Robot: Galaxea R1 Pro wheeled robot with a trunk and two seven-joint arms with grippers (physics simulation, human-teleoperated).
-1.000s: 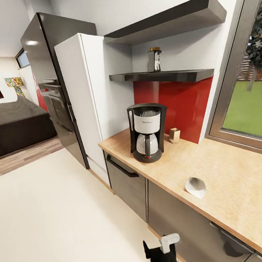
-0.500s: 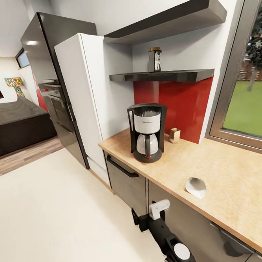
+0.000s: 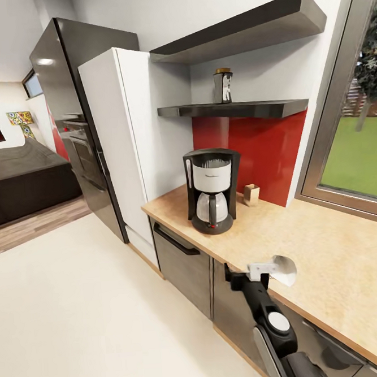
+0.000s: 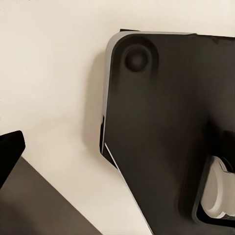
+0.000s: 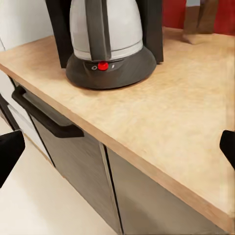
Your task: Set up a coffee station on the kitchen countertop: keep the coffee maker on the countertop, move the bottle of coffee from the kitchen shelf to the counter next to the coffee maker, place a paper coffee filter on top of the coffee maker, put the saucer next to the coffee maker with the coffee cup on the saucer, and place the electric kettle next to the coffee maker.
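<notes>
Claw on right arm (image 3: 262,271) sits at the counter (image 3: 323,246) edge, touching or just beside the white paper filter (image 3: 284,269); fingers look spread wide in wrist view, tips at both frame edges w/ nothing between. Left claw: can't tell its state, wrist view looks down at robot base (image 4: 166,132) over floor. Coffee maker (image 3: 211,189) stands on counter near cabinet end, glass carafe in it, contents unclear. Coffee bottle (image 3: 222,86) up on lower shelf (image 3: 233,109). Small wooden block (image 3: 250,195) by red backsplash
</notes>
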